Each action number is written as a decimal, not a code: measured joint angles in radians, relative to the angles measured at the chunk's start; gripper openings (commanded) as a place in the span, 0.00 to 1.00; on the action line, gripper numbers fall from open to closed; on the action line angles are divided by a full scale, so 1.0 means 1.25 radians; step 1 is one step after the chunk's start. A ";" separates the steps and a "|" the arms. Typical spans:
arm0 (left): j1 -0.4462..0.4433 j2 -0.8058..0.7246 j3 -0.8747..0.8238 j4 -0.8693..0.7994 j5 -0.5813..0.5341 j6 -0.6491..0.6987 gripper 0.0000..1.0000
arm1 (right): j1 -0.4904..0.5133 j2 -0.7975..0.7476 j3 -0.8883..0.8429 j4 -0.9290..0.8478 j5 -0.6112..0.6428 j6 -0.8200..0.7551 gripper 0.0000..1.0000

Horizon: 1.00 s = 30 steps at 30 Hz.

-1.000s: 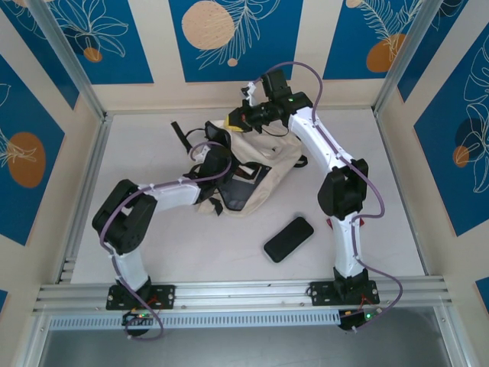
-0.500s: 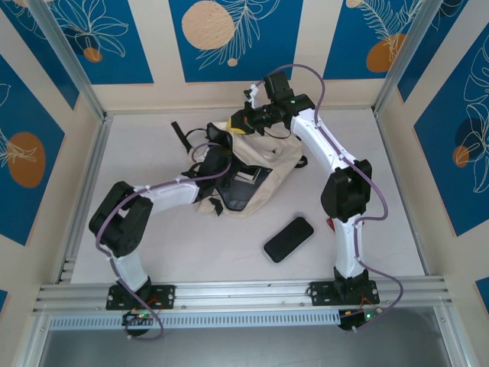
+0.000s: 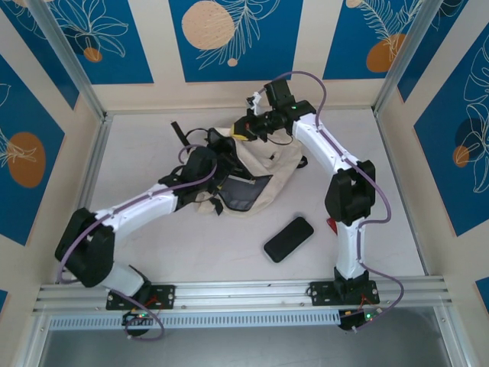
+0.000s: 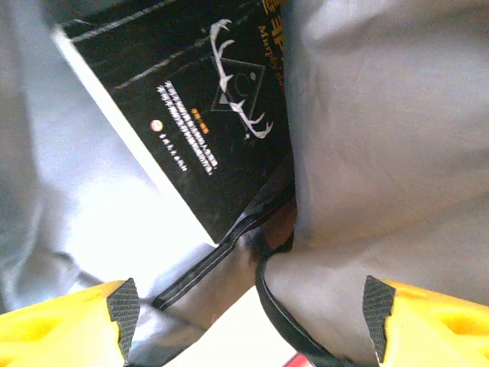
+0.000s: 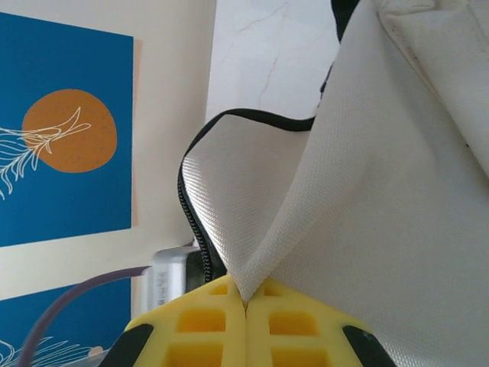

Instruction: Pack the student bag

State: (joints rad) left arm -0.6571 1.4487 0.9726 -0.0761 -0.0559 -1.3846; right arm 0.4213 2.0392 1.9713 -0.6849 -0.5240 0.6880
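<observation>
The bag (image 3: pixel 263 174) lies on the white table (image 3: pixel 386 191). At the bag's far rim your right gripper (image 5: pixel 245 303) pinches its cream edge. Inside the bag your left gripper (image 4: pixel 250 310) stands spread above a black book (image 4: pixel 206 115) with a white antler logo; you cannot read its small writing.

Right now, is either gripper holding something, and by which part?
The right gripper pinches the bag by a fold of cream fabric at its zippered edge. The left gripper is open and holds nothing.
</observation>
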 measured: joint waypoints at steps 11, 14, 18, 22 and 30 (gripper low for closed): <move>0.165 -0.200 -0.056 -0.196 -0.020 0.174 0.95 | 0.015 -0.071 -0.206 0.022 0.003 -0.042 0.03; 0.241 -0.227 -0.050 -0.236 -0.008 0.252 0.95 | 0.040 -0.085 -0.262 0.020 0.003 -0.064 0.03; 0.299 -0.189 0.010 -0.293 0.026 0.368 0.95 | 0.074 -0.098 -0.320 0.008 0.008 -0.103 0.22; 0.306 -0.096 0.109 -0.312 0.072 0.483 0.95 | 0.088 -0.122 -0.354 -0.019 0.046 -0.130 0.51; 0.306 0.110 0.258 -0.306 0.175 0.627 0.88 | 0.023 -0.205 -0.366 0.010 0.182 -0.084 0.61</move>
State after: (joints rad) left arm -0.2749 1.5860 1.2949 -0.4587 0.1635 -0.6010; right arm 0.4507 1.7828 1.5135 -0.6720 -0.2966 0.5835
